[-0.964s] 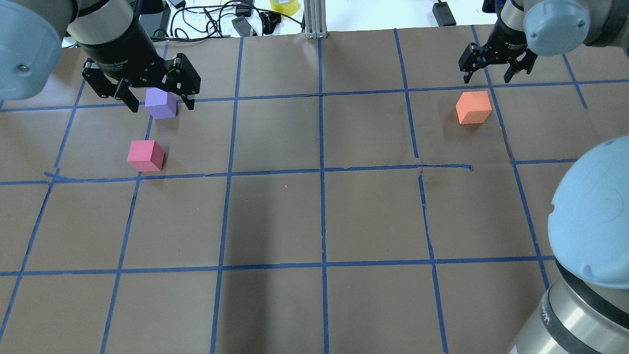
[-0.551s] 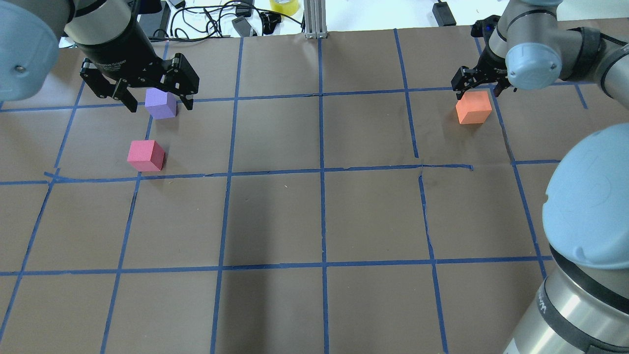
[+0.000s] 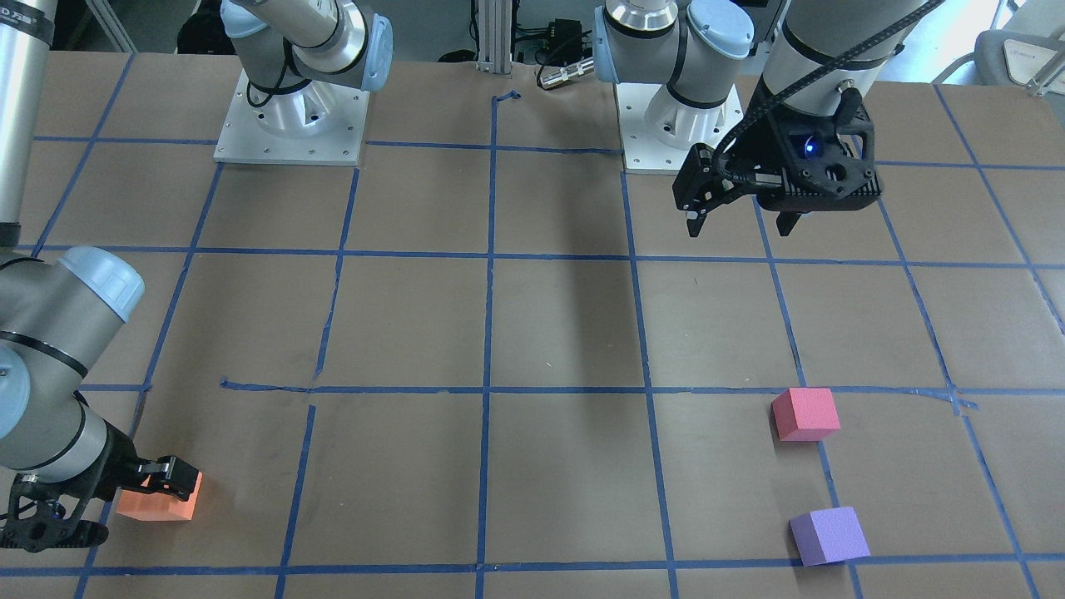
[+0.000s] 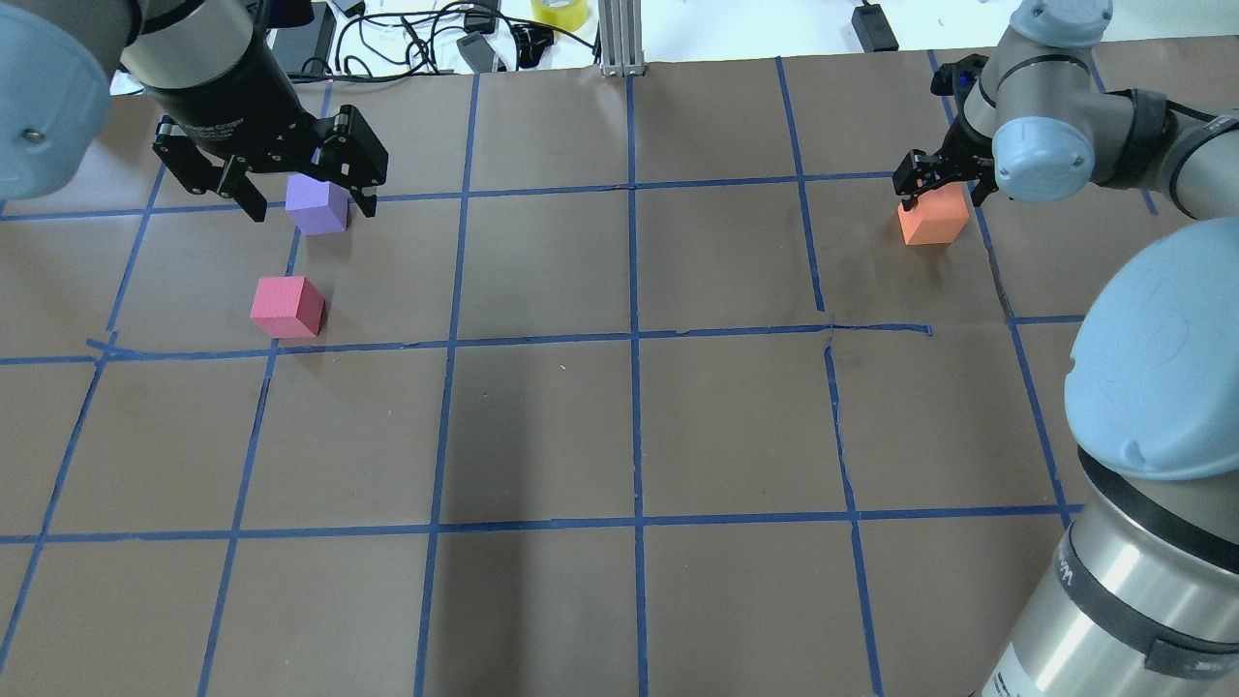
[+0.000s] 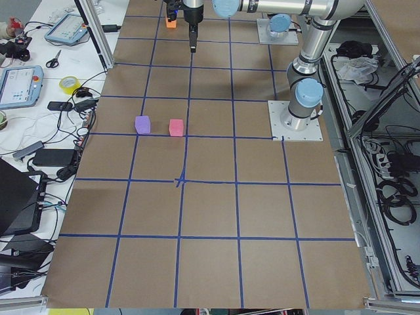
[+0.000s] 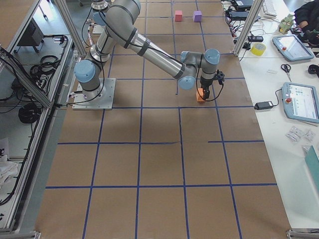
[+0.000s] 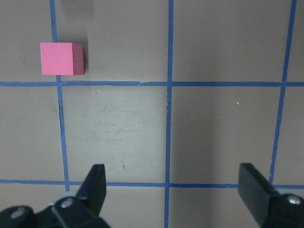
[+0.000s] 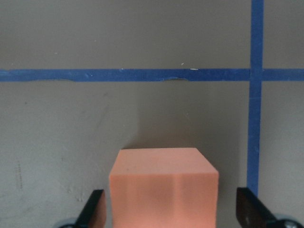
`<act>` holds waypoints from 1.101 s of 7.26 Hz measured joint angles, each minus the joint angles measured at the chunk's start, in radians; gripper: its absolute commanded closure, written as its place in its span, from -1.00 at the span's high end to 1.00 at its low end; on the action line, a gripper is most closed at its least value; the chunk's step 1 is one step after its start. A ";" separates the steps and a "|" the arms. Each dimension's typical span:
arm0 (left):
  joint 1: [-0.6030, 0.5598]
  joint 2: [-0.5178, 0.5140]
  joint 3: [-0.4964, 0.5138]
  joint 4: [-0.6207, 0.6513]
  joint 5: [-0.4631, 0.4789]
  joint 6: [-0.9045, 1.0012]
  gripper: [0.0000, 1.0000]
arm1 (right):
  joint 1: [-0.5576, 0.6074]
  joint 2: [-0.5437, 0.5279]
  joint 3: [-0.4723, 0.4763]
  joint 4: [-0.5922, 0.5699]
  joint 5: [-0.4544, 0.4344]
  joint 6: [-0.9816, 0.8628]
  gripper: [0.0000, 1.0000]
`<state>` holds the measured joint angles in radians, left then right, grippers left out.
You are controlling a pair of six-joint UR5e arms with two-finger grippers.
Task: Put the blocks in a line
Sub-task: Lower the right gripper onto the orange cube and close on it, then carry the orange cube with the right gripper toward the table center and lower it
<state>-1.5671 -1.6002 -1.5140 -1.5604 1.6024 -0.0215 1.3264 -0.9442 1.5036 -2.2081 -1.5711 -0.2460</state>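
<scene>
The orange block sits at the far right of the table. My right gripper is low over it and open, with a finger on each side; the right wrist view shows the block between the fingers, with a wider gap on one side. The pinkish-red block and the purple block sit at the far left. My left gripper is open and empty, held high above the table and apart from both blocks. Its wrist view shows only the pinkish-red block.
Blue tape lines mark a grid on the brown table cover. Cables and a yellow tape roll lie past the far edge beside an aluminium post. The two arm bases stand at the robot's side of the table.
My right gripper has come down onto the orange block and now straddles it. My left gripper has hardly moved. No block has moved.
</scene>
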 measured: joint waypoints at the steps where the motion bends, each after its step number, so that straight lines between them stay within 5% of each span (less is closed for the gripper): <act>1: 0.001 0.000 0.000 0.000 0.000 0.000 1.00 | 0.000 0.011 -0.006 -0.002 0.002 0.003 0.32; 4: 0.003 -0.004 0.001 0.000 0.002 -0.001 1.00 | 0.001 0.018 -0.013 -0.003 0.004 0.009 -0.22; 8: 0.002 0.005 0.001 -0.003 0.009 -0.002 1.00 | 0.151 0.008 -0.104 0.003 0.000 0.063 -0.26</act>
<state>-1.5651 -1.5952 -1.5127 -1.5630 1.6109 -0.0234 1.4779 -0.9363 1.3994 -2.2051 -1.5707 -0.1833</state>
